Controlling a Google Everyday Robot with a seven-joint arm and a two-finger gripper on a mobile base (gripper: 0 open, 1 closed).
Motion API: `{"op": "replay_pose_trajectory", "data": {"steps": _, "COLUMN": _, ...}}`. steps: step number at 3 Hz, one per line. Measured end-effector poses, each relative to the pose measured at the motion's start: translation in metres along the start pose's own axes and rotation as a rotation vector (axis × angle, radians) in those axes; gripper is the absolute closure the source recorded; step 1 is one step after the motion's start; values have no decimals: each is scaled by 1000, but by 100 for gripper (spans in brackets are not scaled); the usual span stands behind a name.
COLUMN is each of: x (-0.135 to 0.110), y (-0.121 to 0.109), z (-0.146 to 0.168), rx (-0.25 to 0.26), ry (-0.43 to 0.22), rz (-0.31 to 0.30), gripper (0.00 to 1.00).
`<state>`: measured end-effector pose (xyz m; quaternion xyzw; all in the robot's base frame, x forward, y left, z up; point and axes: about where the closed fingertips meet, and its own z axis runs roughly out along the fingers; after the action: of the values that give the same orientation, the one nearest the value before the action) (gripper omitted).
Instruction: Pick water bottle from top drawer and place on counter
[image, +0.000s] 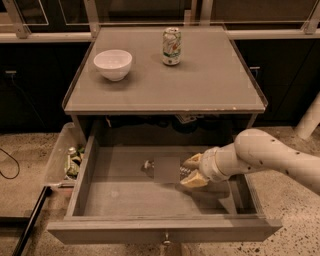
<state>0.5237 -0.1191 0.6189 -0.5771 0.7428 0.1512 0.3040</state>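
The top drawer (125, 197) stands pulled out under the counter (205, 82). The water bottle (148, 164) lies sideways inside it, pale cap pointing left. A flat grey patch hides its middle, and its ribbed end sits between my fingers. My gripper (190, 170), on a white arm coming in from the right, is inside the drawer and shut on the bottle's right end, with the bottle still on the drawer floor.
A white bowl (113, 64) and a green-and-white soda can (171, 46) stand at the back of the counter. A clear plastic bin (59, 159) with cans sits on the floor left of the drawer. A white post (310, 120) stands at right.
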Motion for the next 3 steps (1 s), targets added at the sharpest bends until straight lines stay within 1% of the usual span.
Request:
{"op": "replay_pose_trajectory", "data": {"steps": 1, "x": 0, "y": 0, "z": 0, "rx": 0, "ry": 0, "rz": 0, "gripper": 100}}
{"op": "replay_pose_trajectory", "data": {"steps": 2, "x": 0, "y": 0, "z": 0, "rx": 0, "ry": 0, "rz": -1, "gripper": 100}}
{"op": "replay_pose_trajectory", "data": {"steps": 3, "x": -26, "y": 2, "z": -22, "rx": 18, "ry": -12, "rz": -63, "gripper": 100}}
